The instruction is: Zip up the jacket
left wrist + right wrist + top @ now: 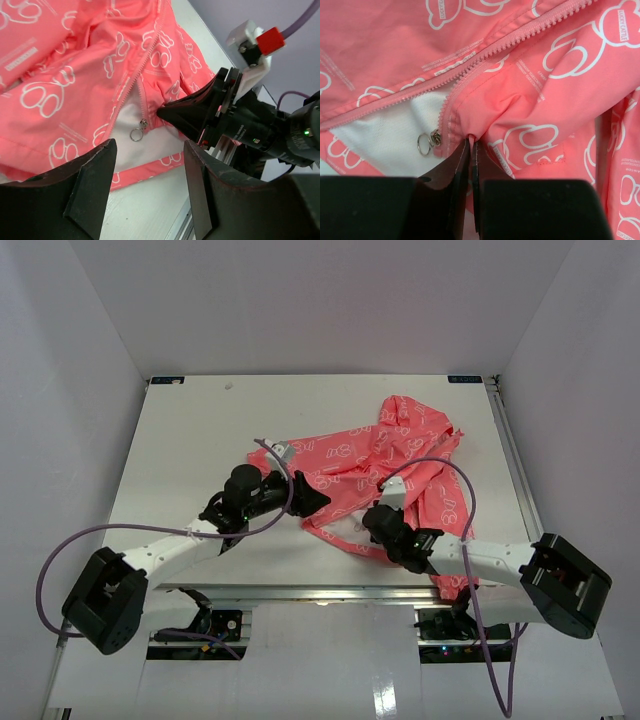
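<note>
The jacket [400, 455] lies crumpled toward two o'clock. With the right pincer [471, 142] clamped on a fold at three o'clock of the ring pull [425, 145] and the left pincer [149, 150] open, a slipping fold could bunch the zipper [520, 38].

light: bright, even overhead | shadows: soft | wrist foregrounds blurred
</note>
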{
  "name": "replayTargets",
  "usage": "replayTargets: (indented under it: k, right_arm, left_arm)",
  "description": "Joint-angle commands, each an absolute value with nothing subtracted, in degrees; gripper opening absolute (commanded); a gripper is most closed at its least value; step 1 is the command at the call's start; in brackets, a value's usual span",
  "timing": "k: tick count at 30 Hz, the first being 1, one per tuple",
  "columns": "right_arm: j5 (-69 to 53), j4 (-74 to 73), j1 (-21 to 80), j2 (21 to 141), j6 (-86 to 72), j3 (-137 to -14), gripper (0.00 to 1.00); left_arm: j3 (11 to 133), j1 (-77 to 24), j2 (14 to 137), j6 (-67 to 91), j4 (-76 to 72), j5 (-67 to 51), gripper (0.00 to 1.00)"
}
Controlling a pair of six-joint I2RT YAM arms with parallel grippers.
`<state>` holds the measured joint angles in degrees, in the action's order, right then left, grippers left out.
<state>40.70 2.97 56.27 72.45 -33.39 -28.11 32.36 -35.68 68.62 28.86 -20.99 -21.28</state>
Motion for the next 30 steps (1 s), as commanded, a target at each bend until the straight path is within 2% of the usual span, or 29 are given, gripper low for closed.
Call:
replayTargets:
  k: [1, 9, 15, 30]
  right_arm:
    - [38.19, 15.49, 56.14, 66.57, -28.02, -22.5, 0.08]
    - [33.66, 24.66, 56.09, 56.85, -22.61, -15.23, 0.09]
    - [28.83, 28.04, 56.09, 53.75, -20.27, -12.54, 0.09]
    - [25.78, 29.24, 56.07, 51.79, -19.49, -11.34, 0.11]
  left_arm:
    - [34.29, -35.6, 74.76, 28.16, -27.5, -34.01, 0.66]
    - [39.72, -35.6, 84.66, 26.06, -30.57, -41.73, 0.64]
    - [43.46, -35.91, 93.23, 25.9, -34.12, -50.76, 0.61]
    - [52.33, -39.85, 106.03, 24.46, -33.15, -51.7, 0.55]
